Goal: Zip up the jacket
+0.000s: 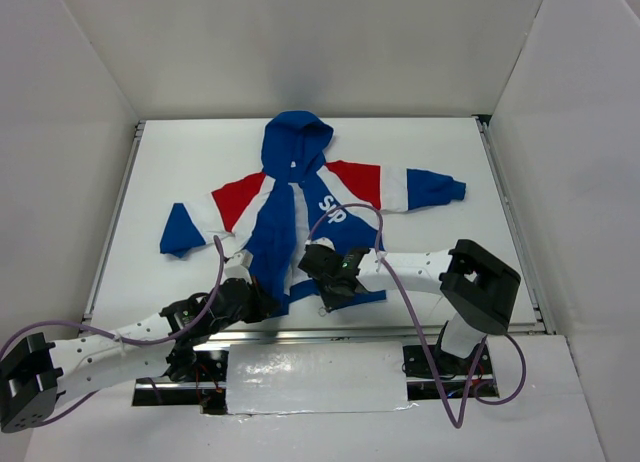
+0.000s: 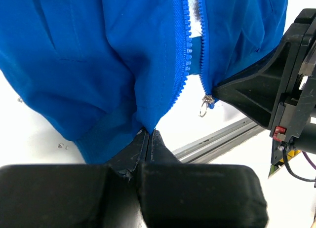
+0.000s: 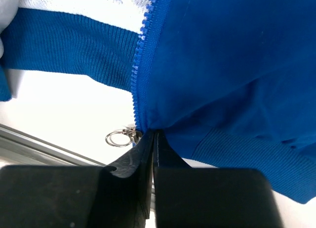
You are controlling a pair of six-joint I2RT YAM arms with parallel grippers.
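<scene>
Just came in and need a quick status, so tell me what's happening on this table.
Two robot arms are working on a small blue and red jacket lying on the white table. The left gripper is pinched shut on the bottom edge of one front panel; the right gripper is shut on the other panel's bottom corner, beside the zipper pull. The zipper is open, its tooth rows apart.

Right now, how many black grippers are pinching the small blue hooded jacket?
2. Left gripper on one jacket hem corner; right gripper on the other, beside the zipper pull ring.
</scene>
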